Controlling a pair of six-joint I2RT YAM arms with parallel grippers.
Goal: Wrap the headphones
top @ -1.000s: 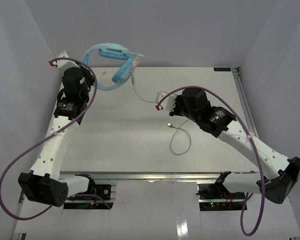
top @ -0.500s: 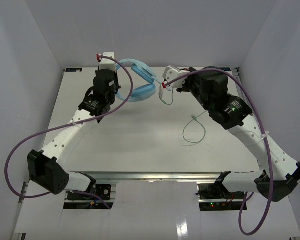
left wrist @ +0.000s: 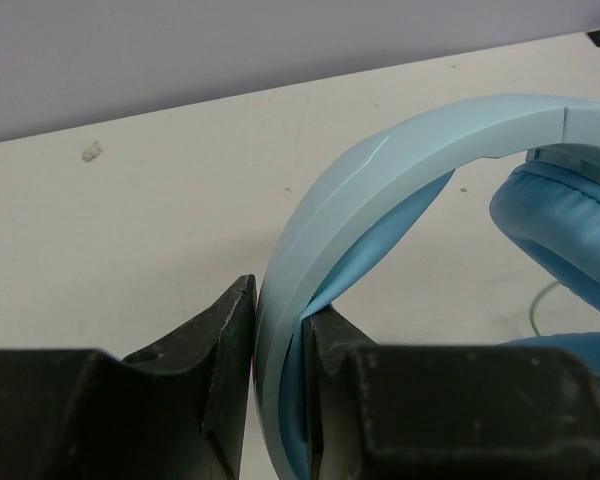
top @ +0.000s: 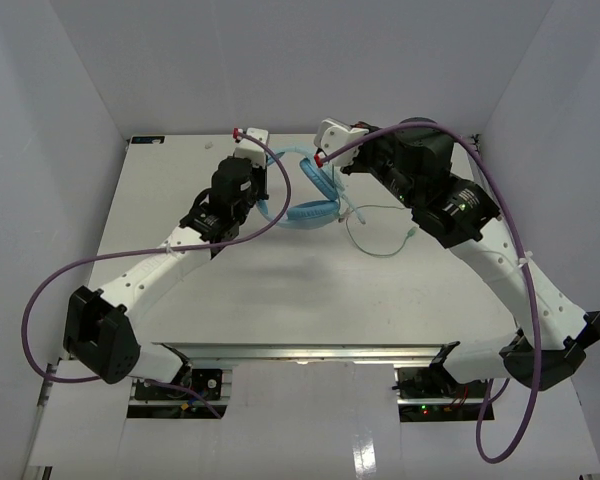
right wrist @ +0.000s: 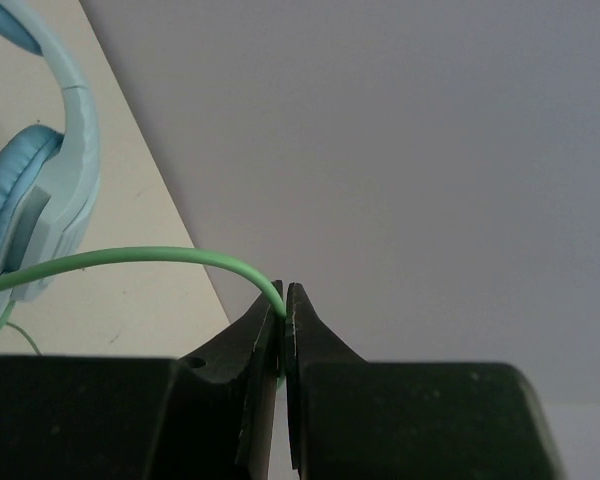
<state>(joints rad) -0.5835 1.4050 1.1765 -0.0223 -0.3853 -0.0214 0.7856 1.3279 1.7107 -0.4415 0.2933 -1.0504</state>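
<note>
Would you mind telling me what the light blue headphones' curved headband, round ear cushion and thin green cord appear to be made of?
Light blue curved headband: likely hard plastic, smooth, slightly glossy, with moulded seam lines. Round blue ear cushion: probably padded leatherette, matte and puffy. Thin green cord: looks rubber-coated, curving smoothly.

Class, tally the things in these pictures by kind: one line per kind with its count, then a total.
robot arms: 2
purple cables: 2
headphones with green cord: 1
table: 1
Total: 6
</note>
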